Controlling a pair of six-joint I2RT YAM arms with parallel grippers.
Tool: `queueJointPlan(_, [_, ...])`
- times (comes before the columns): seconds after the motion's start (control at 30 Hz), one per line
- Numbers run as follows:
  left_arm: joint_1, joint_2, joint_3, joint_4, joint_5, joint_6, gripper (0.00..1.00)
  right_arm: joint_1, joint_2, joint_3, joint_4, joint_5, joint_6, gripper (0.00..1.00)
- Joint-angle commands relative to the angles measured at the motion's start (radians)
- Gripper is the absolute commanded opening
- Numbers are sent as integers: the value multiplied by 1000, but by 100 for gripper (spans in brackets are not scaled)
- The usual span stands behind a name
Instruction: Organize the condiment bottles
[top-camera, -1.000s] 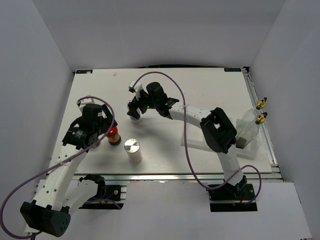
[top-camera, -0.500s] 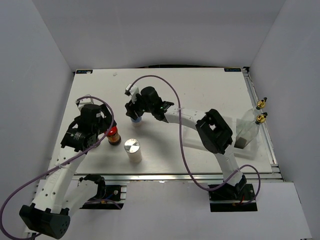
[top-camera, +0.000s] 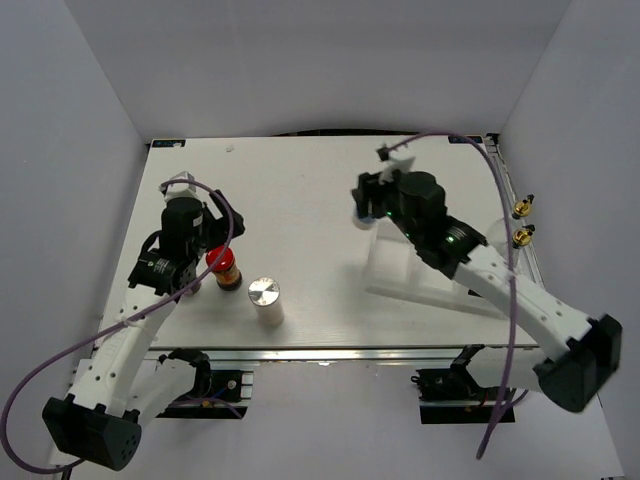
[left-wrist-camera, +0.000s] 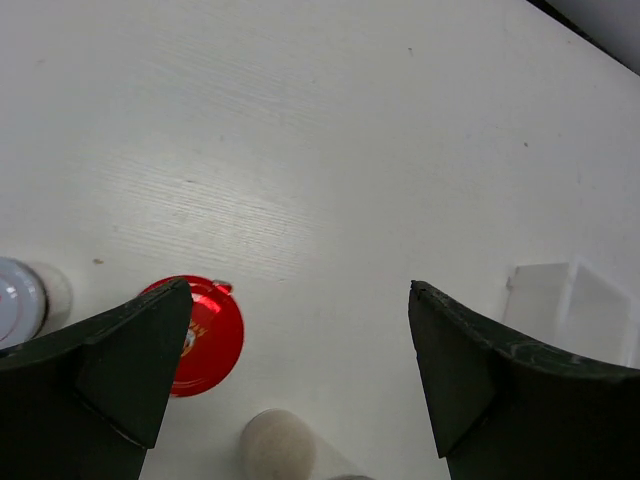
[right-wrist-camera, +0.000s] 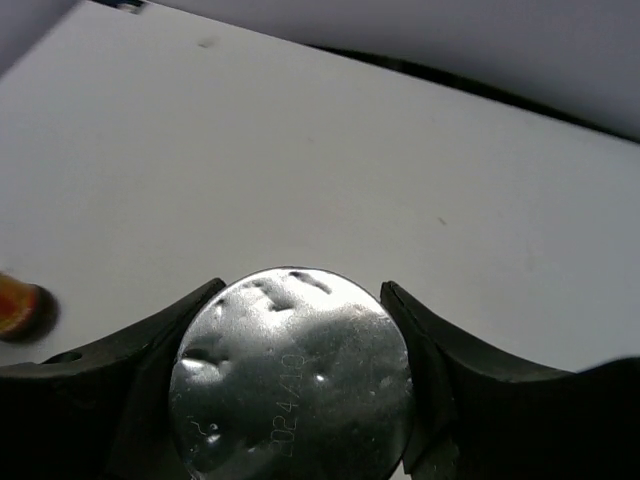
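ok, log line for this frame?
right gripper: shut on silver-lidded shaker, near tray | left gripper: open, hovering by red-lidded jar | second shaker: standing on table

Matt white table (left-wrist-camera: 300, 150), smooth white plastic tray (top-camera: 393, 272), dented shiny metal lid on the shaker (right-wrist-camera: 292, 375) by the tray's left end, glossy red jar lid (left-wrist-camera: 205, 335) well left of the tray, gold-stoppered clear glass bottles (top-camera: 519, 238) at its right.

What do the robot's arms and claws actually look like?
The left arm and right arm are white segments joined by chunky black joints, each trailed by a looping purple cable. The fingers are dark, wedge-shaped pads.
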Motion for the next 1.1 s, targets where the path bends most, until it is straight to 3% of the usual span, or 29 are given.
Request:
queueJointPlan(0.0, [-6,39,-32,114,118,9,98,-33,-129,-115,-185,220,119,5])
queueJointPlan(0.13, [-9,126,-32,135,184,3,98,-108,-241,-224,-230,291,204,3])
queueJointPlan(0.2, [-9,152,-26,141,209,8,98,-163,-239,-224,-259,277,216,2])
queueJointPlan(0.33, [-14,220,-8,129,232,12,98,-183,-190,-223,-313,427,250,2])
queueJointPlan(0.47, [-32,289,69,46,281,66,98,-203,-186,-209,-351,452,282,2])
queueJointPlan(0.6, [-37,287,41,126,264,41,98,-233,-232,-272,-311,463,287,2])
queueJointPlan(0.7, [-40,326,66,206,366,40,98,-255,-218,-247,-360,461,282,2])
queueJointPlan(0.83, [-63,407,138,179,325,26,98,-275,-221,-250,-393,486,294,2])
queueJointPlan(0.9, [-81,404,118,230,345,35,98,-286,-242,-293,-324,490,245,2])
queueJointPlan(1.0, [-98,378,123,216,199,20,98,-322,-253,-334,-276,530,261,2])
queueJointPlan(1.07, [-99,326,68,311,209,34,98,-342,-271,-403,-129,498,175,2])
